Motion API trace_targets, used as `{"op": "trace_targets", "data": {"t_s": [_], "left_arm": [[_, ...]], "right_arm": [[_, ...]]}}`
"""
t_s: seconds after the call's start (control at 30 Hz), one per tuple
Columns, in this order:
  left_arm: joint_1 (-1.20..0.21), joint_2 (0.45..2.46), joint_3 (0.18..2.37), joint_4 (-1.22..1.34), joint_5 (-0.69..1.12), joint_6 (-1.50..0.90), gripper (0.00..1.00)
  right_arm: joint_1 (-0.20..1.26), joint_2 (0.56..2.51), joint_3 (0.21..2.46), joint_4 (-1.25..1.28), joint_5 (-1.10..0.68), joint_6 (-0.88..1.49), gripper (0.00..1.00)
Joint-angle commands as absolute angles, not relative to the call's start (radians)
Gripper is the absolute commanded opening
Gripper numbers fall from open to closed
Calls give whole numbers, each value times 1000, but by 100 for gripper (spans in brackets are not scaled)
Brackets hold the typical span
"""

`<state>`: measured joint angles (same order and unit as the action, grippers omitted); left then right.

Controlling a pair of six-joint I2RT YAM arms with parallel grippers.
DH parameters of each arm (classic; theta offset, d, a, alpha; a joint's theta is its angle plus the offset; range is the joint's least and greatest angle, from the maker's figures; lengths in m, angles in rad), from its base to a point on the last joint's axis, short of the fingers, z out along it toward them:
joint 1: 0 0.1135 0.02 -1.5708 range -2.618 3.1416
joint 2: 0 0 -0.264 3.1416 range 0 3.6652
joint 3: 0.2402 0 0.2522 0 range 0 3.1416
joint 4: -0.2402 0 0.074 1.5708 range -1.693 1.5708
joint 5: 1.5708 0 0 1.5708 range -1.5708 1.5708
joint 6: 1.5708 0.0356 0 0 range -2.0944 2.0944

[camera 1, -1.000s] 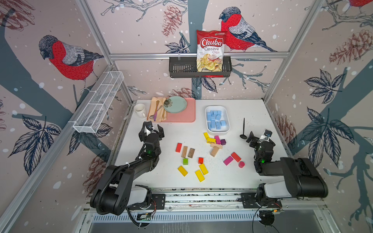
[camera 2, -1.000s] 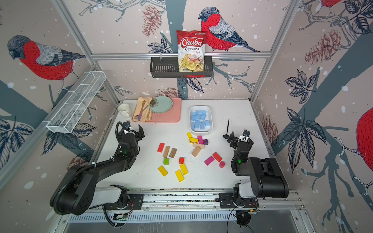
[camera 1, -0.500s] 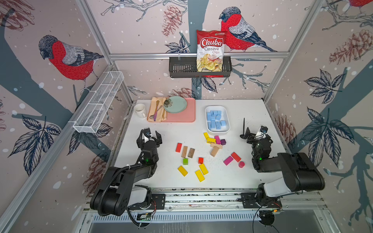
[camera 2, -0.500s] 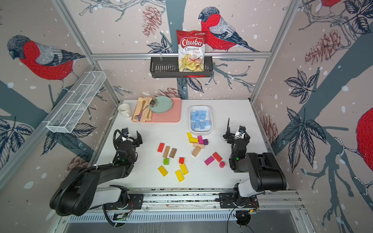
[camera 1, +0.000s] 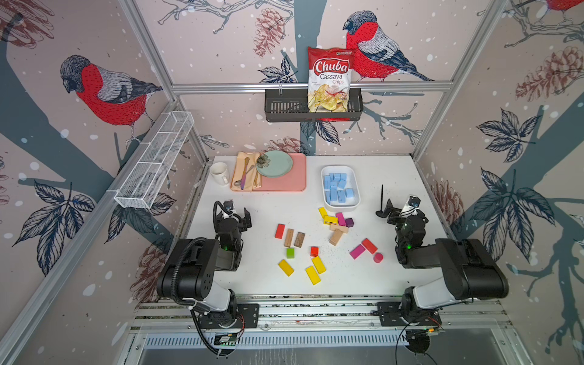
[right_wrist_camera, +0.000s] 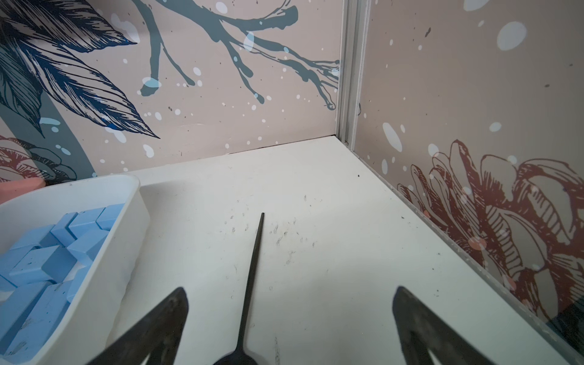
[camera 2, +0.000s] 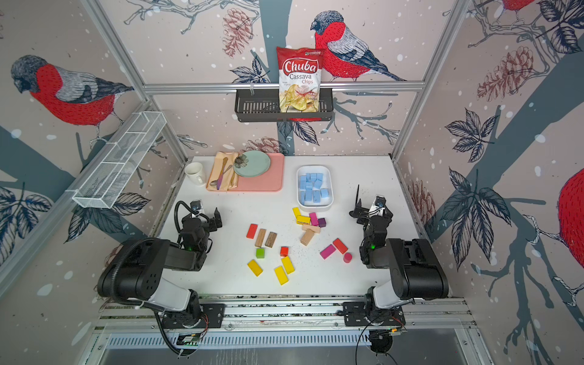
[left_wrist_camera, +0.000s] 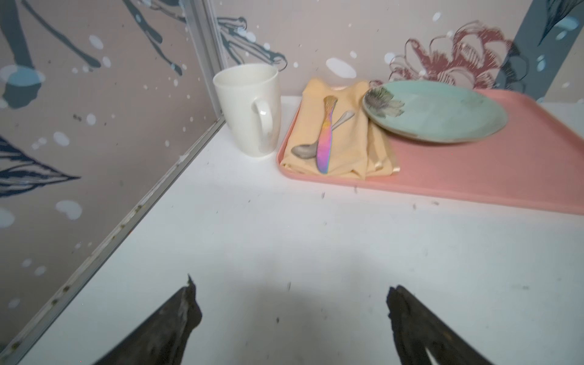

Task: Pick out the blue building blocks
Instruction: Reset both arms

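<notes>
Standing at the far left corner of the white worktop [camera 1: 268,281], a cream mug [camera 1: 219,172] sits just beside a pink tray [camera 1: 284,185]. The tray carries a folded yellow napkin [camera 1: 236,178] with a rainbow-tinted knife [left_wrist_camera: 325,148] and a spoon [left_wrist_camera: 305,151] on it, and a pale green plate [camera 1: 275,164].

Nearer the front, the left arm [camera 1: 189,271] lies folded low. Its jaws face the mug and tray, spread wide and holding nothing. In the left wrist view the two fingertips [left_wrist_camera: 178,316] hang over bare worktop.

Mid-worktop lie loose blocks: a red bar [camera 1: 279,230], two brown bars [camera 1: 288,237], a green cube [camera 1: 290,252], a small red cube [camera 1: 314,251] and three yellow bars [camera 1: 286,267].

Farther right, the blue building blocks [camera 1: 338,189] lie heaped together inside a white dish [camera 1: 340,209] at the back, near the tray. Just in front of the dish, a cluster of yellow, magenta, purple and brown blocks [camera 1: 335,221] lies touching. A magenta bar [camera 1: 357,251], another red bar [camera 1: 369,246] and a red cylinder [camera 1: 378,257] lie toward the right.

A thin black rod with a round end lies flat between the dish and the right arm [camera 1: 458,271]. The right jaws are likewise spread wide and empty. In the right wrist view the rod lies between the fingertips [right_wrist_camera: 167,316], touching neither.
</notes>
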<state>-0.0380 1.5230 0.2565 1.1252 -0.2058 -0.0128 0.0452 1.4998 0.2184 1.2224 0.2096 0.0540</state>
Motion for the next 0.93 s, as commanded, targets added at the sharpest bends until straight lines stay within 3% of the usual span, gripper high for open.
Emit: {"op": "trace_targets", "data": {"t_s": [0.0,0.9], "left_arm": [[-27,1524,263,1194,-118,-8,96],[-26,1513,275,1149,-111,-15,97]], "right_arm": [[44,1501,224,1221,195,59,99],[23,1501,234,1201,149,66,99]]}}
